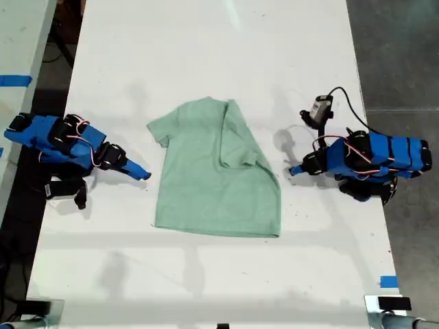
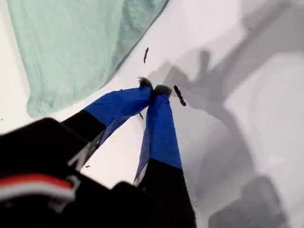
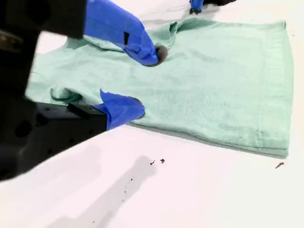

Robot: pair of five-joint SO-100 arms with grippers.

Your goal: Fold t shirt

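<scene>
**Half-folded t shirt lies between my two pincers**

The white table (image 1: 206,41) carries everything; the mint-green t shirt (image 1: 212,171) lies flat on it between my two arms, its neck-to-hem axis running across the line that joins them; the side towards my first gripper (image 1: 295,170) is already turned over onto the middle, while the side towards my second gripper (image 1: 140,175) is still spread out, its sleeve (image 1: 158,130) sticking out.

My first gripper sits just off the folded edge, apart from the cloth, with its tips pressed together on nothing; my second gripper points at the unfolded side, just short of the shirt's edge, its jaws parted and empty.

As I judge it, the next fold belongs to the spread side; my second gripper is the nearer one, and the cloth lies straight ahead of its tips, sleeve to one side and hem to the other.

The exterior view gives the whole outline and both gaps, yet leaves the jaws hard to read; the first wrist view shows the closed tips (image 2: 153,89) and a hem corner (image 2: 33,109) beyond them; the second wrist view shows the open jaws (image 3: 145,81) framing the cloth, with the lower tip at its edge.
</scene>
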